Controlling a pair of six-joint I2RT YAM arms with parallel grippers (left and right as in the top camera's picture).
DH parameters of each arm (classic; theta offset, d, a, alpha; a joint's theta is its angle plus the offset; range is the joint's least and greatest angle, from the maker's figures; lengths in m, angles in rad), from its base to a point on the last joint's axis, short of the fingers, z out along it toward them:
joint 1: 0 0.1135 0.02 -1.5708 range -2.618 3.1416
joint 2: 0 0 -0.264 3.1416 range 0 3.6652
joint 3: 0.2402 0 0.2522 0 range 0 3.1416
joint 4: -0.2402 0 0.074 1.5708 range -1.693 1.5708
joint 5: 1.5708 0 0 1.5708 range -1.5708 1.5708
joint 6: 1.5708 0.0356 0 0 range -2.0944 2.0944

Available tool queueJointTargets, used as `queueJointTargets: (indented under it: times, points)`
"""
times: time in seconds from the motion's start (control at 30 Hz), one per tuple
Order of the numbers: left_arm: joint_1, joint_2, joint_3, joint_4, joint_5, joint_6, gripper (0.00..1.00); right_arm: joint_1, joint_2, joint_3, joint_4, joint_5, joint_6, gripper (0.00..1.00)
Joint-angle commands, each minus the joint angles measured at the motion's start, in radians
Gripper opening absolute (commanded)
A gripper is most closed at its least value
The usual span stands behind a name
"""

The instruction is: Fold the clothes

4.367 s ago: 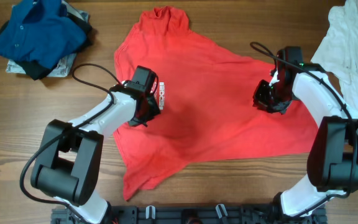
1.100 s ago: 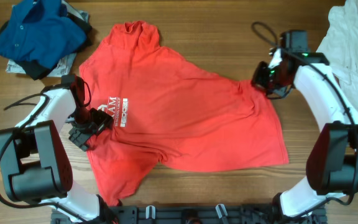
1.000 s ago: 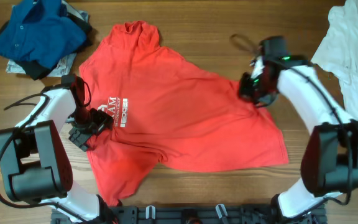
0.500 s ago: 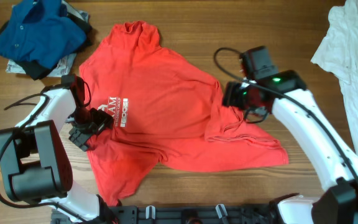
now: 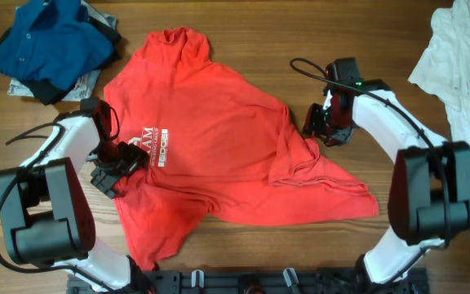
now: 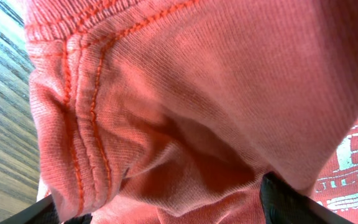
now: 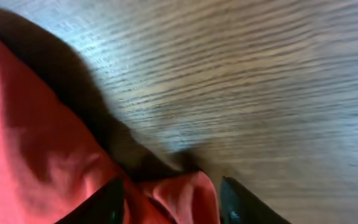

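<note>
The red T-shirt (image 5: 219, 139) lies spread on the wooden table, its white lettering (image 5: 153, 136) facing up. Its right part is bunched into a fold (image 5: 300, 167). My left gripper (image 5: 114, 170) sits low at the shirt's left edge. In the left wrist view its jaws (image 6: 166, 208) stand wide apart with the stitched hem (image 6: 79, 124) heaped between them. My right gripper (image 5: 321, 129) hovers at the shirt's right edge. Its jaws (image 7: 176, 202) are apart around a small hump of red cloth (image 7: 185, 193). A blue collared shirt (image 5: 47, 41) and a long white garment (image 5: 463, 73) lie apart.
The blue shirt rests on a dark garment and patterned cloth (image 5: 76, 88) at the back left corner. The white garment runs down the right edge of the table. A black cable (image 5: 308, 65) loops off the right arm. Bare wood (image 7: 260, 74) lies right of the red shirt.
The right gripper dragged the shirt's right side leftward into a fold, opened, and drew back slightly to the right. The left arm has moved to the shirt's left edge and opened its gripper.
</note>
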Motion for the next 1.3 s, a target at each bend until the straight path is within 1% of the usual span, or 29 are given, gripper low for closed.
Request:
queueJointTargets:
  times: [0.0, 0.07, 0.1, 0.13, 0.17, 0.27, 0.37, 0.47, 0.57, 0.6, 0.63, 0.67, 0.7, 0.73, 0.77, 0.8, 0.83, 0.87, 0.93, 1.13, 1.27]
  points:
    - [-0.004, 0.03, -0.017, 0.007, -0.002, 0.002, 0.85, -0.002, 0.032, 0.008, 0.005, -0.051, -0.019, 0.41]
    - [-0.004, 0.03, -0.017, 0.007, -0.002, 0.002, 0.85, -0.002, 0.032, 0.008, 0.005, -0.067, -0.02, 0.31]
    - [-0.004, 0.03, -0.017, 0.007, -0.002, 0.002, 0.85, -0.002, 0.032, 0.008, 0.006, -0.066, -0.019, 0.21]
    - [-0.004, 0.03, -0.017, 0.007, -0.002, 0.002, 0.85, -0.002, 0.032, 0.008, 0.01, -0.066, -0.016, 0.06]
    - [-0.004, 0.03, -0.017, 0.007, -0.002, 0.002, 0.85, -0.002, 0.032, 0.009, 0.016, -0.065, -0.016, 0.04]
    - [-0.004, 0.03, -0.017, 0.007, -0.002, 0.002, 0.85, -0.004, 0.032, 0.02, 0.041, -0.013, 0.017, 0.04]
    - [-0.004, 0.03, -0.017, 0.007, -0.002, 0.002, 0.85, -0.027, 0.028, 0.071, 0.039, -0.013, 0.016, 0.04]
    - [-0.004, 0.03, -0.017, 0.007, -0.002, 0.002, 0.85, -0.08, 0.027, 0.142, 0.061, -0.014, 0.036, 0.04]
    - [-0.004, 0.03, -0.017, 0.011, -0.002, 0.001, 0.85, -0.141, 0.028, 0.153, 0.128, -0.024, 0.039, 0.04]
    - [-0.004, 0.03, -0.017, 0.013, -0.002, 0.001, 0.85, -0.156, 0.028, 0.153, 0.085, -0.054, 0.01, 0.04]
    - [-0.004, 0.03, -0.017, 0.014, -0.002, 0.001, 0.85, -0.159, 0.028, 0.153, 0.03, -0.059, -0.006, 0.13]
    - [-0.004, 0.03, -0.017, 0.018, -0.002, 0.001, 0.85, -0.159, 0.028, 0.153, -0.037, -0.064, -0.034, 0.29]
    - [-0.004, 0.03, -0.017, 0.023, -0.002, 0.001, 0.85, -0.153, 0.028, 0.151, -0.081, -0.106, -0.082, 0.34]
    - [-0.004, 0.03, -0.017, 0.03, -0.002, 0.001, 0.85, -0.142, 0.028, 0.14, -0.107, -0.177, -0.152, 0.45]
    - [-0.004, 0.03, -0.017, 0.033, -0.002, 0.001, 0.86, -0.126, 0.03, 0.123, -0.126, -0.195, -0.181, 0.58]
    - [-0.004, 0.03, -0.017, 0.032, 0.002, 0.001, 0.85, -0.111, 0.034, 0.107, -0.136, -0.182, -0.185, 0.59]
    - [-0.004, 0.03, -0.017, 0.03, 0.002, 0.001, 0.86, -0.098, 0.035, 0.091, -0.124, -0.182, -0.185, 0.58]
    - [-0.004, 0.03, -0.017, 0.029, 0.002, 0.001, 0.86, -0.083, 0.035, 0.077, -0.107, -0.186, -0.183, 0.52]
    - [-0.004, 0.03, -0.017, 0.029, 0.002, 0.001, 0.85, -0.069, 0.035, 0.067, -0.098, -0.193, -0.174, 0.5]
    - [-0.004, 0.03, -0.017, 0.014, 0.002, 0.002, 0.85, -0.056, 0.036, 0.041, -0.07, -0.192, -0.173, 0.51]
    - [-0.004, 0.03, -0.017, 0.014, 0.002, 0.001, 0.85, -0.055, 0.037, -0.002, -0.062, -0.194, -0.173, 0.48]
